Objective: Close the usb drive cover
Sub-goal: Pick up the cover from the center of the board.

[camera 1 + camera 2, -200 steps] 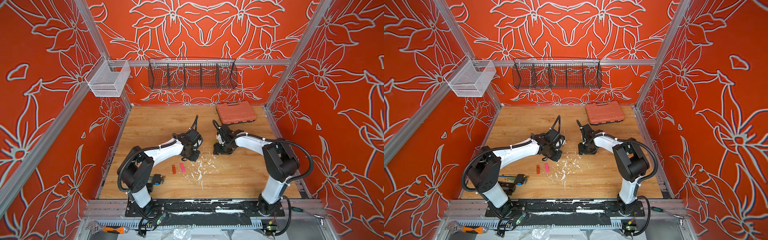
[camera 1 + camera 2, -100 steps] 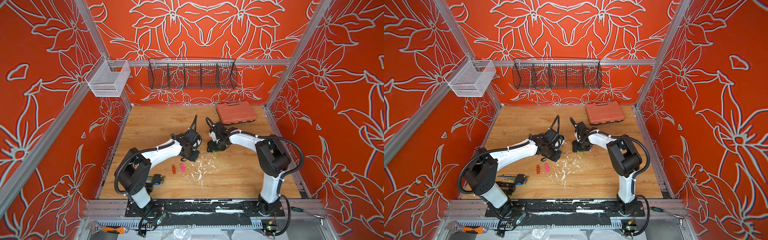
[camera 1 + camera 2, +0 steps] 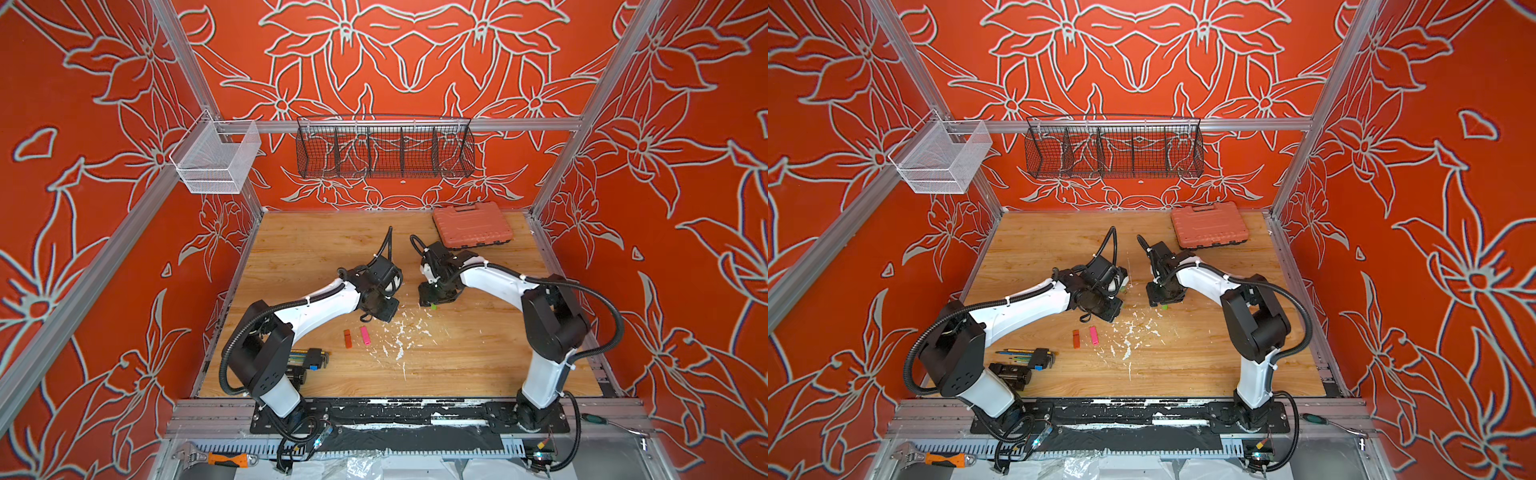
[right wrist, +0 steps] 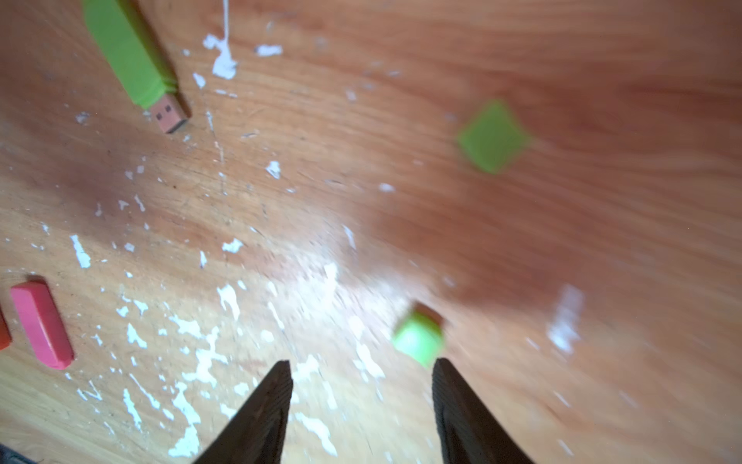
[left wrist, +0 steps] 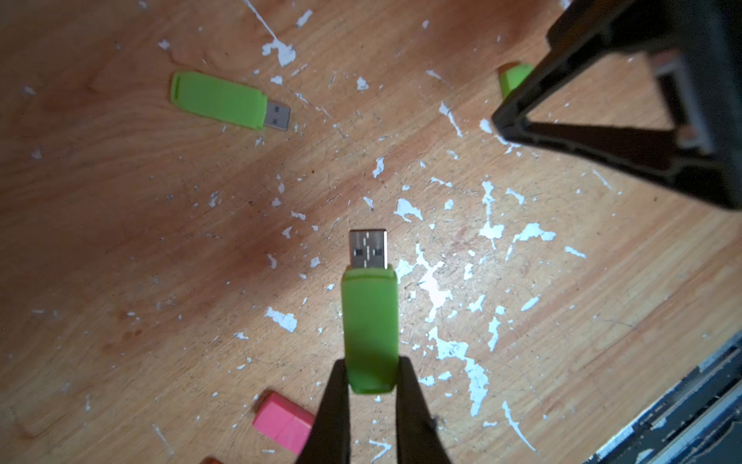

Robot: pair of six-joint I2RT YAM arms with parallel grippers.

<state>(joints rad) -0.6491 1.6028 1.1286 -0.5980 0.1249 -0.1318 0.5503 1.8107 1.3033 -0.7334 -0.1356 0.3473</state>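
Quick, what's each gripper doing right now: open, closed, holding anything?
Left gripper: closed on the green usb drive, whose connector is uncovered.
Right gripper: open, with nothing between its jaws.

we find the tool case (image 3: 471, 226) at the back right corner of the table (image 3: 478, 365), and the hex key set (image 3: 313, 358) front left, beside the left arm's base. mid-table, the held usb drive (image 5: 371, 321) sits between the fingers of the left gripper (image 5: 371, 377), plug pointing away. the loose usb drive (image 5: 225, 100) lies on the table, well apart. nearer us, a capped drive (image 3: 347, 338) and a second capped drive (image 3: 365, 335) lie side by side. one cap (image 4: 419, 339) lies just ahead of the right gripper (image 4: 361, 373), whose fingers stand apart around nothing. another cap (image 4: 493, 136) lies farther on.
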